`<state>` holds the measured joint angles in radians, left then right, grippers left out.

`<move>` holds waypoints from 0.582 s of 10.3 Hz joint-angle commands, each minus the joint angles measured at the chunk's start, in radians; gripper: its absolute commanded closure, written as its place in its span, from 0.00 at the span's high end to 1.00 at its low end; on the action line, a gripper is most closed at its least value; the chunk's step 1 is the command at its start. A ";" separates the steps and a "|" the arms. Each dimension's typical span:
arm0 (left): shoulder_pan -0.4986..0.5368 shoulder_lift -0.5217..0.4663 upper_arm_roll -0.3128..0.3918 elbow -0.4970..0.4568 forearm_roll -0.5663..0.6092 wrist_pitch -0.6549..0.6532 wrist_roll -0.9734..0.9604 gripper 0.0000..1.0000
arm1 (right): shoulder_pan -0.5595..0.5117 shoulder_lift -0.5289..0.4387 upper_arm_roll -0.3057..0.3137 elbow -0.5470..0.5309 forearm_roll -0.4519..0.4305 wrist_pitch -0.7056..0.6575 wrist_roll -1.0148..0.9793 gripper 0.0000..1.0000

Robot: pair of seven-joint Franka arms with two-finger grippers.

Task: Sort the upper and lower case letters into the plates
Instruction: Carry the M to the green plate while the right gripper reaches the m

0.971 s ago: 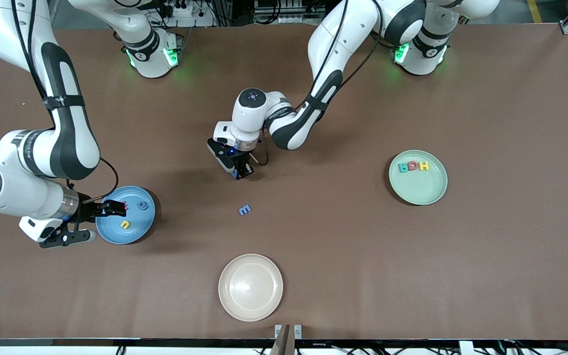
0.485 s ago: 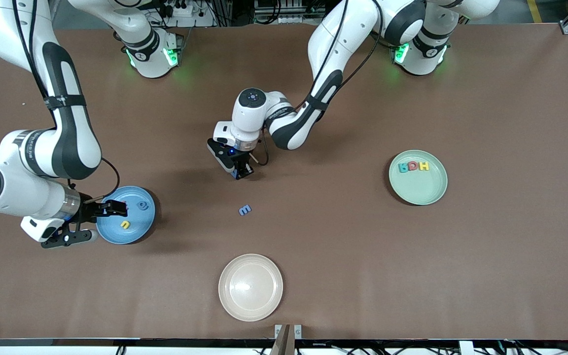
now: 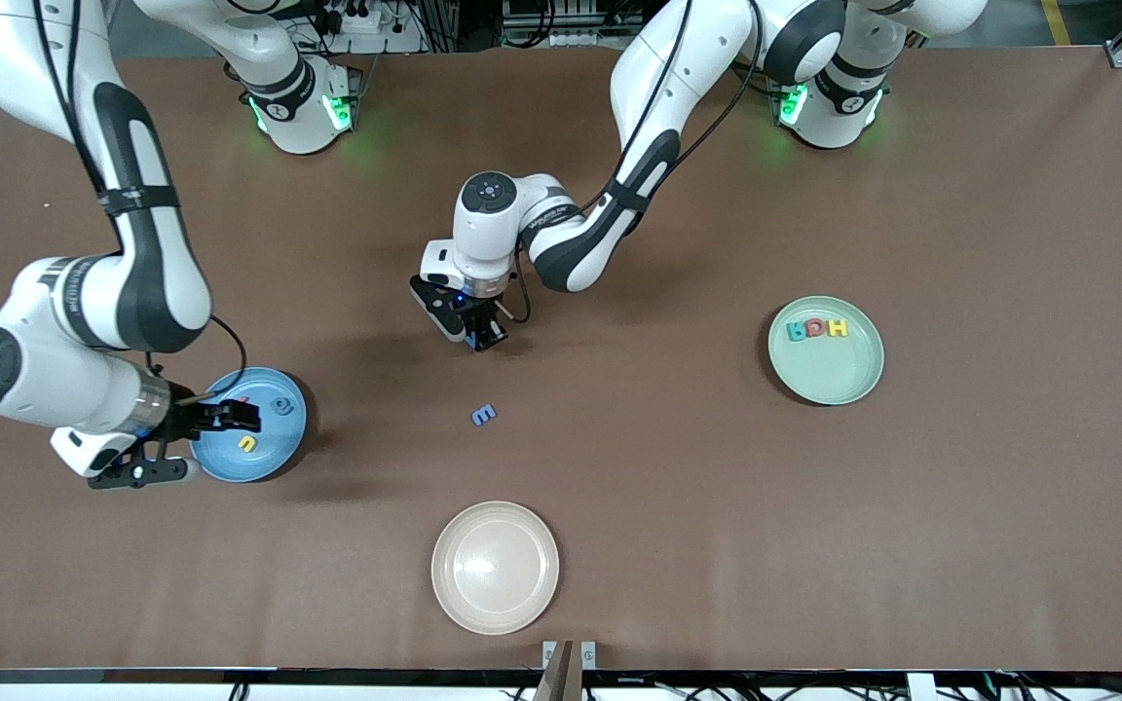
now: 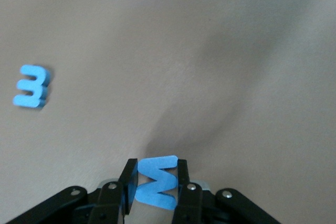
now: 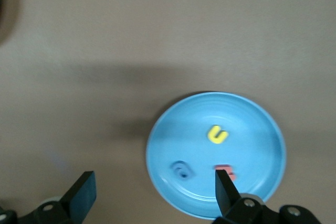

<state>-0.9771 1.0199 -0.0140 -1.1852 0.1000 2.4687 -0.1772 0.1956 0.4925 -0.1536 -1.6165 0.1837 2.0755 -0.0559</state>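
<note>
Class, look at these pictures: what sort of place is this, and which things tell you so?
Most likely a robotics lab bench. Two white robot arms are bolted along one edge of a brown table, plates with foam letters are laid out as a sorting exercise, and cables and metal framing sit past the table's edge.

White shells, black joints: my two arms.

My glossy white links carry black bands and thin black cables; green lights glow at both bases. My left gripper (image 3: 485, 339) and right gripper (image 3: 201, 443) are black, with silver screws at the finger mounts.
</note>
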 commanded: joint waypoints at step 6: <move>0.190 -0.197 0.002 -0.020 -0.069 -0.445 0.051 0.27 | 0.217 0.067 -0.006 0.009 -0.007 0.081 0.785 1.00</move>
<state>-0.8308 0.8752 -0.0100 -1.1806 0.0602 2.1124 -0.1568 0.3589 0.5395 -0.1506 -1.6166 0.1818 2.1382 0.5658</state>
